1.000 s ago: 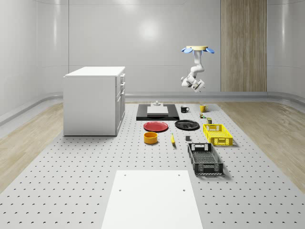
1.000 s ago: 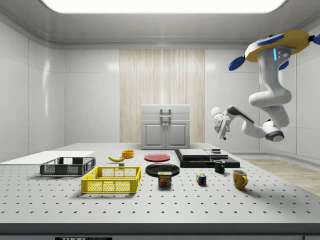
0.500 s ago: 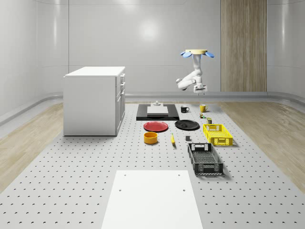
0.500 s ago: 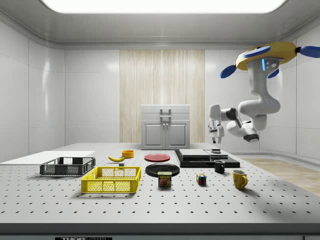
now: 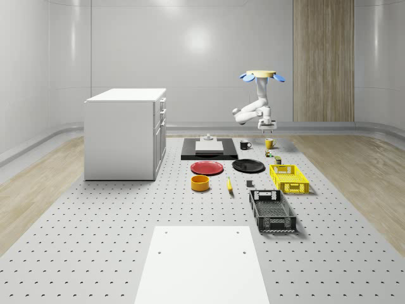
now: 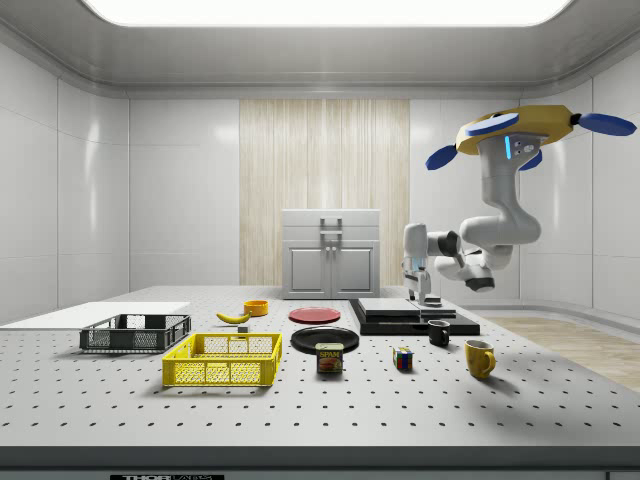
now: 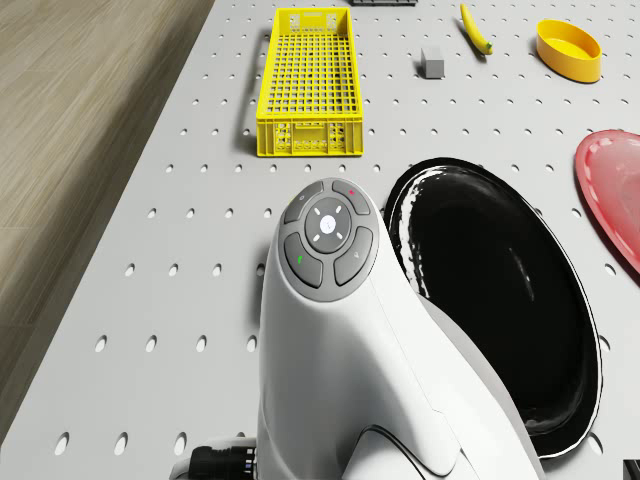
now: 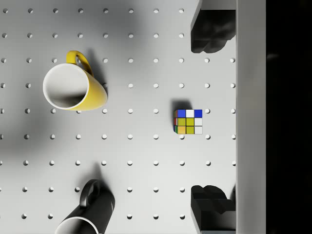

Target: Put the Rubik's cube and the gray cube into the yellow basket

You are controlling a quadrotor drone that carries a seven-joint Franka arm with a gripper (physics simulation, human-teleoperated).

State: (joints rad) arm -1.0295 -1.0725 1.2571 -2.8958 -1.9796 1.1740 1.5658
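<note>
The Rubik's cube (image 8: 188, 121) lies on the perforated table to one side of a yellow mug (image 8: 73, 88) and a black mug (image 8: 87, 214). In the wrist view my gripper (image 8: 210, 117) points straight down at it, open, with the cube just beside the line between the fingers. The drone (image 6: 520, 125) hovers high over the table's far end, and the gripper (image 6: 421, 297) hangs well above the Rubik's cube (image 6: 403, 359). The gray cube (image 7: 432, 61) sits beside the yellow basket (image 7: 307, 80), which holds nothing. The yellow basket (image 5: 289, 178) stands nearer the whole-scene camera than the Rubik's cube (image 5: 269, 152).
A black plate (image 7: 500, 290), a red plate (image 5: 207, 167), an orange bowl (image 5: 200, 183) and a banana (image 5: 229, 184) lie mid-table. A can (image 6: 329, 358) stands near the basket. A black basket (image 5: 272, 210) sits in front, a white cabinet (image 5: 126, 133) at the whole-scene view's left.
The drone has come lower and shifted toward the side view's left. The arm has folded in, swinging the gripper from pointing sideways to pointing straight down over the mugs and Rubik's cube.
</note>
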